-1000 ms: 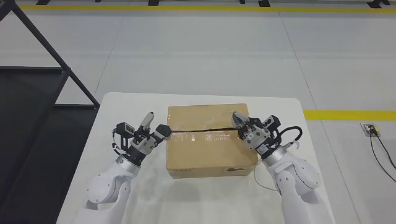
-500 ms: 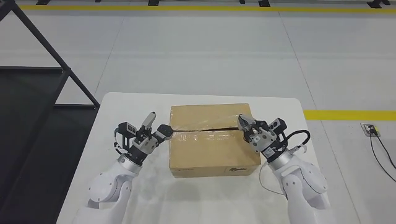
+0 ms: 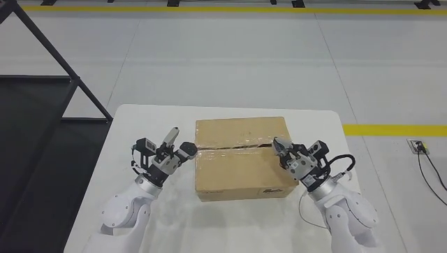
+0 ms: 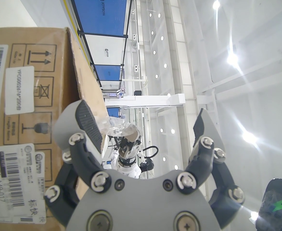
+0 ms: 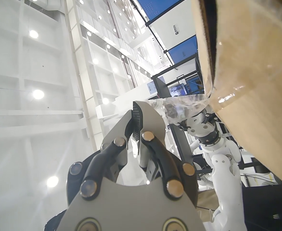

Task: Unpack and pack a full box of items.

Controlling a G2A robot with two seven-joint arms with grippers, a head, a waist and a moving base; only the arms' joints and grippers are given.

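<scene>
The right claw (image 5: 137, 121) pinches the clear tape (image 5: 182, 106) at the box (image 3: 241, 172) end; pull along the seam (image 3: 234, 148), low and steady, so it peels whole. The left claw (image 4: 143, 121), spread beside the other end, should brace the box on the desk (image 3: 230, 225).

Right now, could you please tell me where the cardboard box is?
In the top view the cardboard box sits centred on the white table, between the left gripper and the right gripper, which pinches its tape.
</scene>
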